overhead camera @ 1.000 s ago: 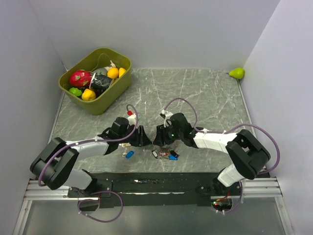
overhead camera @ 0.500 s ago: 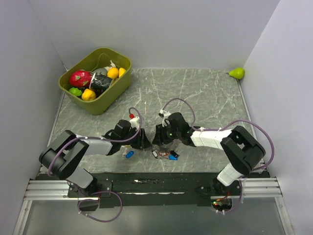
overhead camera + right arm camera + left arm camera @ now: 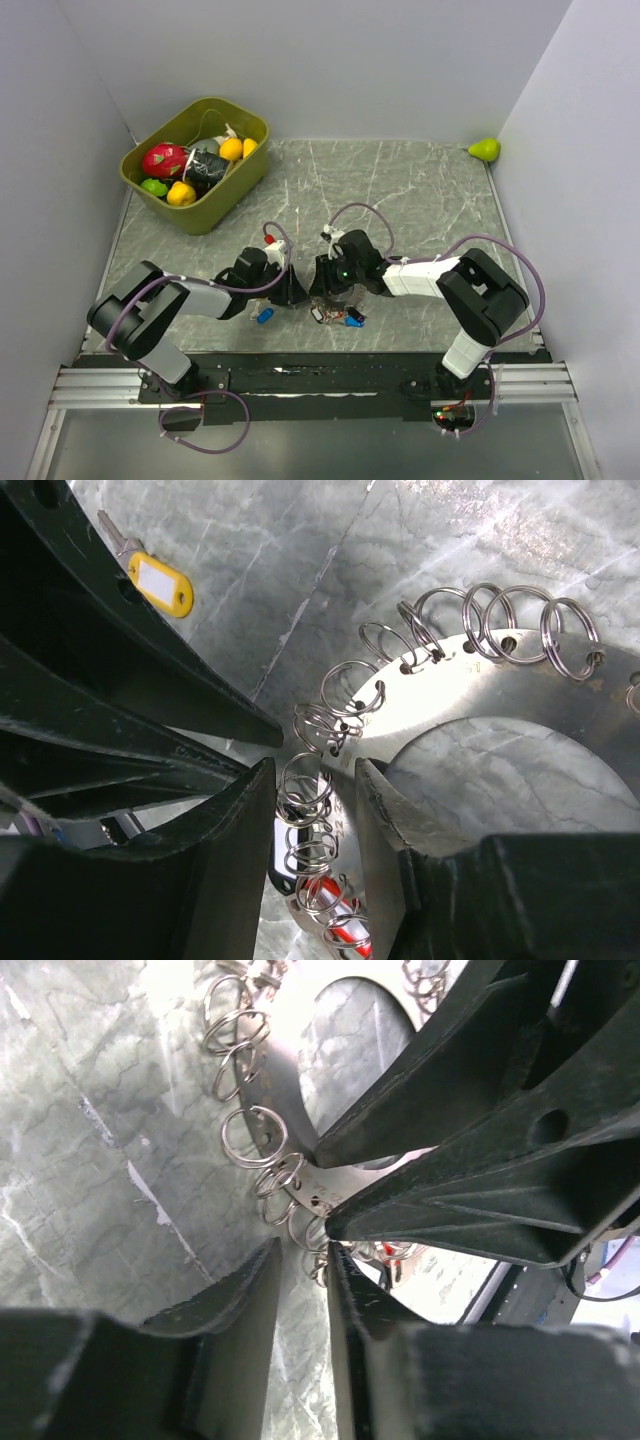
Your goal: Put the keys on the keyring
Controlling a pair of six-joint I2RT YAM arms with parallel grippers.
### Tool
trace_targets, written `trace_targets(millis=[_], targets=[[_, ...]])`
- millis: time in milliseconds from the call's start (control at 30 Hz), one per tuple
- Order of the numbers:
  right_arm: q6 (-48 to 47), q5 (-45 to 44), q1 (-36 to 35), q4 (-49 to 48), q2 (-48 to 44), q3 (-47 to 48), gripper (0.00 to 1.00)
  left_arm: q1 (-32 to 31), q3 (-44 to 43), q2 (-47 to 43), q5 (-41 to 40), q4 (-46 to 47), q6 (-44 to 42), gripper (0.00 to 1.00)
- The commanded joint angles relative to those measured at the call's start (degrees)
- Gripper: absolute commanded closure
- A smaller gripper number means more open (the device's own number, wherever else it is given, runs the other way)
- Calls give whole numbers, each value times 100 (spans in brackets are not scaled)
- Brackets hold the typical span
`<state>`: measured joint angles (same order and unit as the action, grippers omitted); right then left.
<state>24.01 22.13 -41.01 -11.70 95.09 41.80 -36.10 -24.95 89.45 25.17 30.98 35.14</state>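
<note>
A grey, white-veined marble-look tabletop (image 3: 420,200) carries an olive-green plastic bin (image 3: 215,215) at 10 o'clock and a small green toy pear (image 3: 485,149) at 2 o'clock. Toward 6 o'clock lie a blue-tagged key (image 3: 264,316), a yellow-tagged key (image 3: 158,584) and a cluster of blue- and red-tagged keys (image 3: 345,318). Whether the flat silvery metal keyring (image 3: 520,695) rests on the stone cannot be told.

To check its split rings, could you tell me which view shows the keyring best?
The right wrist view: the keyring shows its flat silvery band, holes and small split rings sharply. The left wrist view shows only part of it. In the top external view it is too small to make out.
</note>
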Motion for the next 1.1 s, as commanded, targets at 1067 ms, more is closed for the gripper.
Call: trace_targets(millis=[1067], targets=[[349, 71, 190, -640, -369, -260, 57, -20, 482, -948, -918, 259, 283, 62]])
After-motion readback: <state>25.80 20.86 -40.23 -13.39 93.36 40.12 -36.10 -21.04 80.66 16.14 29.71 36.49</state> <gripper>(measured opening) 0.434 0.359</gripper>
